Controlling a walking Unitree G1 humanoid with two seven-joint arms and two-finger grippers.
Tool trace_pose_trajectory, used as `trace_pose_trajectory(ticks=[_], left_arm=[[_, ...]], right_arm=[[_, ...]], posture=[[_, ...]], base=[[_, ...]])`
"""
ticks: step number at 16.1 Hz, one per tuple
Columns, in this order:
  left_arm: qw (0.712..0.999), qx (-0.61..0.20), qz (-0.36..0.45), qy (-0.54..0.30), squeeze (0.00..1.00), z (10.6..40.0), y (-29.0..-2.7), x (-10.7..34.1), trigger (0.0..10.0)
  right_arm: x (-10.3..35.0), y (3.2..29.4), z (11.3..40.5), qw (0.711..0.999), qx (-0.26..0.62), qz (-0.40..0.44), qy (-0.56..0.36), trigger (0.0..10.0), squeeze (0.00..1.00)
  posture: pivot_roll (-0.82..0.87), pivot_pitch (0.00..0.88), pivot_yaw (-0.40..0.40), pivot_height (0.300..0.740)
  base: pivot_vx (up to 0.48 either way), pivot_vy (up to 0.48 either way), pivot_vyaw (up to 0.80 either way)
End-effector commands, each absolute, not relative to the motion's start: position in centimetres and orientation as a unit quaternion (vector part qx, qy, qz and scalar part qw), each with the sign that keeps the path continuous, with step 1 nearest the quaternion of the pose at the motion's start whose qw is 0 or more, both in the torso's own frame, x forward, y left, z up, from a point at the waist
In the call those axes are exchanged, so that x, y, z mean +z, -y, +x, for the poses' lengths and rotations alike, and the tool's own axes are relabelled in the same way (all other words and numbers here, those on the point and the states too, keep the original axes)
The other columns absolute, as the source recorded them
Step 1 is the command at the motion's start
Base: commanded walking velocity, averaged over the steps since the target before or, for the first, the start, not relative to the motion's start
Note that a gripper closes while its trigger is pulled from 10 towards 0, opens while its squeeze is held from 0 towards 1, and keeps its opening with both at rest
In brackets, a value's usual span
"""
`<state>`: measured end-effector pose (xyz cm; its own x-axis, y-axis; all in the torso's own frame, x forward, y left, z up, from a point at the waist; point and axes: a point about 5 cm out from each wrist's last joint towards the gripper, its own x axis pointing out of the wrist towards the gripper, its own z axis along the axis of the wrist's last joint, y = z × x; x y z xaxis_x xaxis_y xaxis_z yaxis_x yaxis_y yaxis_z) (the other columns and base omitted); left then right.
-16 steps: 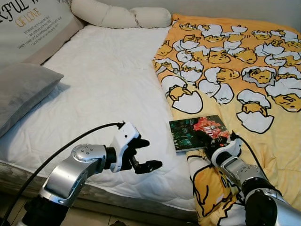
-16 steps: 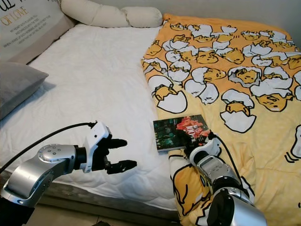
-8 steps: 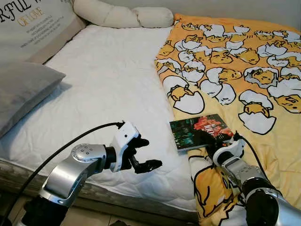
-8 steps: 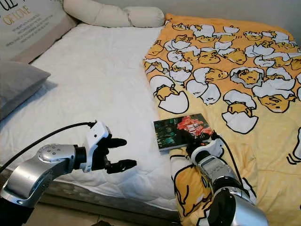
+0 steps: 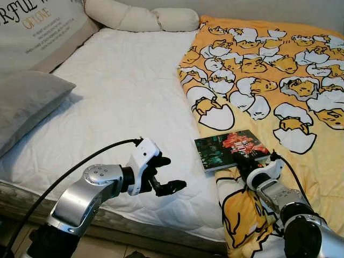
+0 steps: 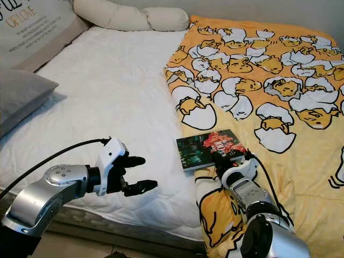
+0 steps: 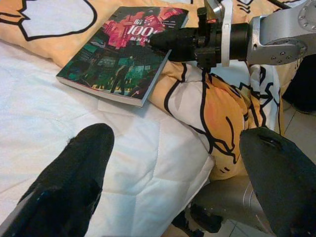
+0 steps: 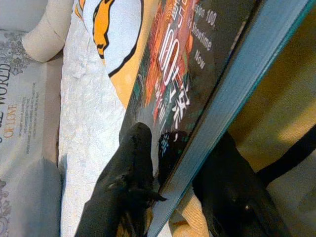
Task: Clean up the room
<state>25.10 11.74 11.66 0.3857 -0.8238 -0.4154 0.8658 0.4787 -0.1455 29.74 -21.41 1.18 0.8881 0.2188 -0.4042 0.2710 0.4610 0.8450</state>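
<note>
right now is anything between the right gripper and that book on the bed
Nothing visible. The right gripper is already at the near edge of the book, one finger on the cover and the other beneath, over the yellow blanket.

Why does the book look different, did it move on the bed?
No. The book lies at the same egg print on the yellow blanket; the whole picture shifted slightly.
</note>
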Motion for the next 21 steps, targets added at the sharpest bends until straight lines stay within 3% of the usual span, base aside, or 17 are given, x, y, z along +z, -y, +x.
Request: trace_pose_trajectory(ticks=[1, 6, 10, 13, 16, 18, 21], left_arm=[[0.837, -0.499, 0.044, -0.220, 0.00, 25.4, -12.1, 11.9, 10.0], [0.841, -0.494, 0.039, -0.217, 0.00, 25.6, -12.0, 11.9, 10.0], [0.847, -0.487, 0.034, -0.212, 0.00, 25.7, -12.1, 12.0, 10.0], [0.870, -0.464, 0.027, -0.164, 0.00, 26.8, -12.2, 12.9, 10.0], [0.894, -0.430, 0.036, -0.121, 0.00, 28.2, -12.5, 14.0, 10.0], [0.902, -0.414, 0.038, -0.115, 0.00, 28.7, -12.8, 14.1, 10.0], [0.902, -0.412, 0.052, -0.122, 0.00, 28.7, -12.8, 13.5, 10.0]], right_arm=[[1.6, 21.8, 30.1, 0.823, -0.019, 0.522, -0.224, 0.0, 0.00], [1.9, 21.8, 30.3, 0.826, -0.011, 0.519, -0.221, 0.0, 0.00], [2.8, 22.3, 30.5, 0.847, 0.042, 0.491, -0.202, 0.0, 0.00], [5.2, 23.1, 31.0, 0.862, 0.133, 0.471, -0.131, 0.0, 0.00], [7.7, 23.3, 31.0, 0.856, 0.238, 0.451, -0.082, 0.0, 0.00], [8.0, 23.3, 30.7, 0.862, 0.262, 0.425, -0.089, 0.0, 0.00], [6.1, 24.1, 29.9, 0.899, 0.223, 0.337, -0.172, 0.0, 0.00]], posture=[[0.02, 0.000, 0.016, 0.740], [0.02, 0.000, 0.015, 0.740], [0.02, 0.000, 0.014, 0.740], [0.01, 0.000, 0.017, 0.740], [0.01, 0.000, 0.029, 0.740], [0.01, 0.000, 0.033, 0.740], [0.00, 0.000, 0.034, 0.740]], base=[[0.000, 0.000, 0.00], [0.000, 0.000, 0.00], [0.000, 0.000, 0.00], [0.000, 0.000, 0.00], [0.000, 0.000, 0.00], [0.000, 0.000, 0.00], [0.000, 0.000, 0.00]])
